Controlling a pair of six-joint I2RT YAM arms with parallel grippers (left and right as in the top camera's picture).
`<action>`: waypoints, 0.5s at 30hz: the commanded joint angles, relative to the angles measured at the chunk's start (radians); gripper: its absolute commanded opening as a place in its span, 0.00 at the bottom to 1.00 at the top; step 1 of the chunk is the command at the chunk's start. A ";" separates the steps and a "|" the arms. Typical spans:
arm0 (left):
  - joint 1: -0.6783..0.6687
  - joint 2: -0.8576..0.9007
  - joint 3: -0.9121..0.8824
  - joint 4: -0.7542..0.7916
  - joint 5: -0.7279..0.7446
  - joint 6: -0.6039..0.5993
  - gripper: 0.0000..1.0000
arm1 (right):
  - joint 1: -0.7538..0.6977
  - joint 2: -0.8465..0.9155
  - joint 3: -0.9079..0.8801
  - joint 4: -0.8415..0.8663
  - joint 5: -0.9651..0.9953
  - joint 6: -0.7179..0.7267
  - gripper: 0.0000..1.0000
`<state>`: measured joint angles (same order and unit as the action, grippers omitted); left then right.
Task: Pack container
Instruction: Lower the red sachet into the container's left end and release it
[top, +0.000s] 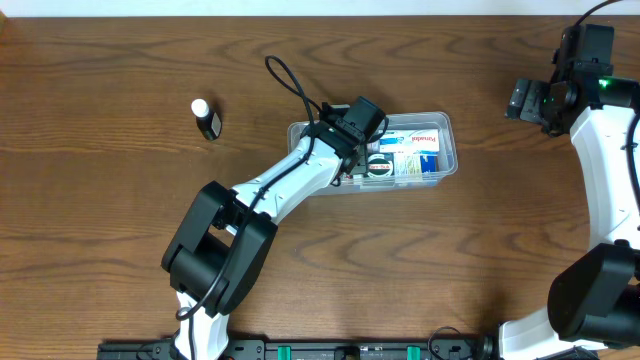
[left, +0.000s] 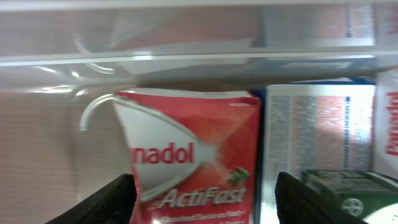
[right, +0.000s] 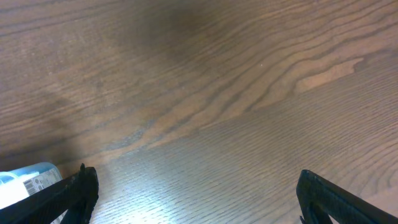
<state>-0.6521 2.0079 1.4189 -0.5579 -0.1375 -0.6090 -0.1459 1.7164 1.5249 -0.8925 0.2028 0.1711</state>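
1. Left gripper (top: 352, 135) reaches down into the left end of the clear rectangular plastic tub with rounded corners (top: 447, 150). I see the tub at about the middle of the counter, a little toward the far edge.
2. On the left wrist view its two black fingers (left: 109, 202) stand well apart with a red and white Panadol ActiFast box (left: 193, 162) between them. The left one sits right against the box's edge, while the right one shows a thin gap. I cannot tell whether the box is actually pinched.
3. That red box lies inside the tub, just beside a white and blue printed box (left: 317, 130). A dark green box (left: 348, 186) lies in front of that one.
4. Right gripper (right: 193, 193) hangs near the far right corner of the counter, well apart from the tub. Its fingers are spread wide over bare brown wood, with nothing between them.
5. A pale blue object with a printed label (right: 25, 180) shows at the lower left of the right wrist view, cut off by the frame. I cannot tell what it is.
6. A small dark bottle with a white cap (top: 206, 118) stands toward the far left of the counter, well apart from the tub.
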 joint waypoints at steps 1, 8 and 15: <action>-0.002 -0.001 -0.004 0.016 0.057 -0.002 0.72 | -0.003 -0.013 0.011 0.002 0.010 -0.012 0.99; -0.002 -0.001 -0.004 0.025 0.074 -0.002 0.73 | -0.003 -0.013 0.011 0.002 0.010 -0.012 0.99; 0.001 -0.008 -0.003 0.023 0.074 0.042 0.72 | -0.003 -0.013 0.011 0.002 0.010 -0.012 0.99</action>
<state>-0.6518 2.0079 1.4189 -0.5346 -0.0811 -0.5968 -0.1459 1.7164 1.5249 -0.8925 0.2028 0.1711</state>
